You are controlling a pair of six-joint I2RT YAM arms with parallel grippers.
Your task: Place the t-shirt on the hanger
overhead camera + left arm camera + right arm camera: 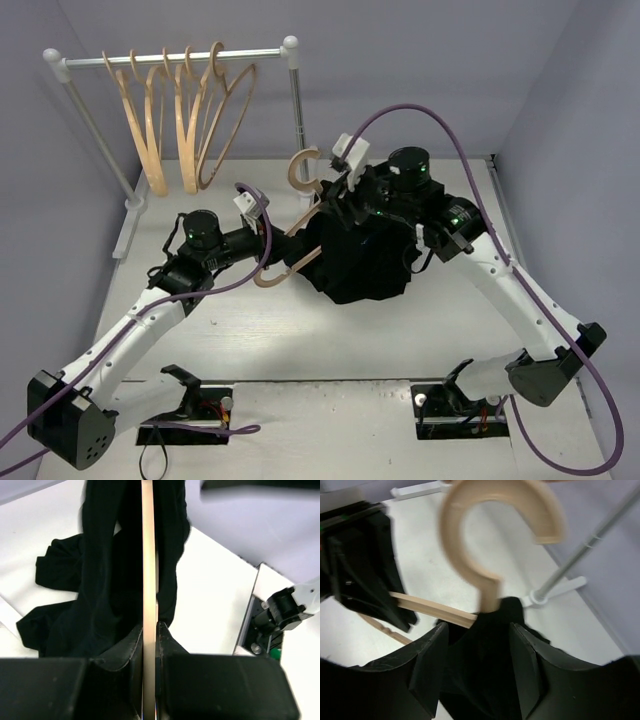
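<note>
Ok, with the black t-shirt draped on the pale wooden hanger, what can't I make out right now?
Top view: one shoulder of the pale wooden hanger is buried under the black t-shirt; its seating is hidden.
Right wrist view: blurred, black fabric against the black right gripper; pinching or clear, unreadable.
Left wrist view: the left gripper clamps the hanger edge-on; the top edge cuts off its hook.

White surface (330,335) was enclosed by pale lavender walls (420,60); a white-posted clothes rack (90,61) stood at the far left corner.
</note>
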